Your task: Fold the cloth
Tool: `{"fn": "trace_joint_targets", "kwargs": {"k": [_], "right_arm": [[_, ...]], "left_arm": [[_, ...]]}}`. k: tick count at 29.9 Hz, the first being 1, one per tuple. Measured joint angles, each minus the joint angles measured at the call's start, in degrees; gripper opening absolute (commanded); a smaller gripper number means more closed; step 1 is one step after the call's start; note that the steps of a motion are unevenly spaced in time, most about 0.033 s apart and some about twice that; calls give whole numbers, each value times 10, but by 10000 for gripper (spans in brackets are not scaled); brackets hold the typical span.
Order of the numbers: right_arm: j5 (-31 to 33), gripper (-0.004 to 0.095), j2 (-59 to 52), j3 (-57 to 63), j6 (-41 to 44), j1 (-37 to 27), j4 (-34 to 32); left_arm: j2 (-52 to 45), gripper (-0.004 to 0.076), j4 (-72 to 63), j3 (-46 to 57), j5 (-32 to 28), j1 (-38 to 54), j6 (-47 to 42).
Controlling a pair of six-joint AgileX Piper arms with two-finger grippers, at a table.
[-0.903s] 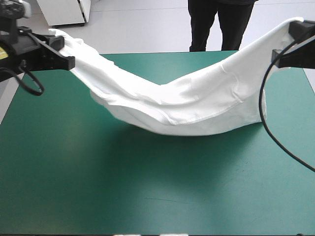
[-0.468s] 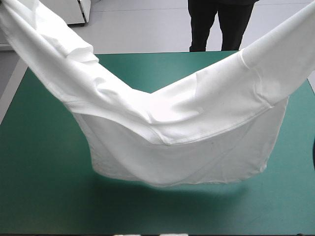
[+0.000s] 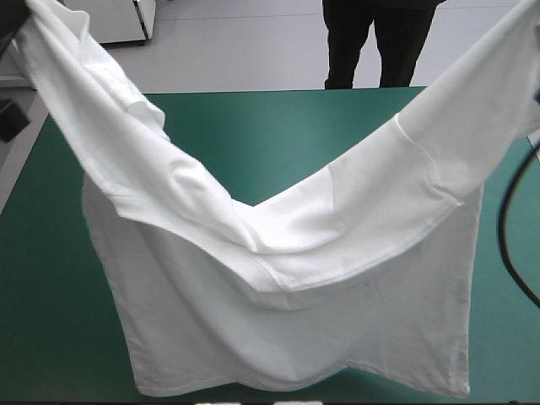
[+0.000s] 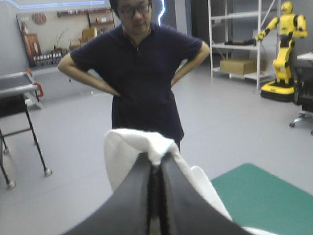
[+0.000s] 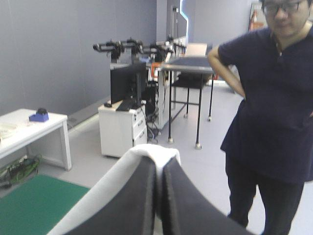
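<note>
The white T-shirt (image 3: pixel 287 278) hangs lifted over the teal-green table (image 3: pixel 270 126). It is stretched between its two upper corners, sags in a deep V at the middle, and its hem drapes toward the table's front edge. In the left wrist view my left gripper (image 4: pixel 156 159) is shut on a bunched corner of the T-shirt (image 4: pixel 129 147). The right wrist view shows my right gripper (image 5: pixel 159 164) shut on the other corner of the T-shirt (image 5: pixel 152 151). Both grippers are raised at the high view's upper corners.
Bare teal-green cover shows behind the T-shirt and along both side edges (image 3: pixel 42 278). Part of the table (image 4: pixel 266 196) lies below the left gripper, and a corner of it (image 5: pixel 29 203) lies below the right one.
Both arms have risen and are now only partly in the high view. The T-shirt has unfurled further, its hem now hanging lower and nearer the front edge.
</note>
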Motion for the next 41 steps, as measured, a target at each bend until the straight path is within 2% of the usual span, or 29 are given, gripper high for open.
{"fn": "trace_joint_targets", "kwargs": {"k": [10, 15, 22, 27, 35, 41], "right_arm": [[0, -17, 117, 169, 14, 0, -104], [-2, -17, 219, 198, 15, -4, -118], [-54, -17, 359, 202, 34, -32, -117], [-90, -17, 441, 204, 38, -67, -86], [-123, -16, 521, 204, 42, -116, -19], [-129, 7, 548, 204, 42, -125, -9]], "left_arm": [[177, -22, 75, 69, 7, 0, 4], [310, -22, 79, 73, -2, 0, 1], [464, -22, 84, 47, -26, 0, -5], [552, -22, 106, 12, -62, 0, -17], [644, -22, 137, 9, -95, 0, -43], [671, -8, 149, 9, -150, 0, -46]]}}
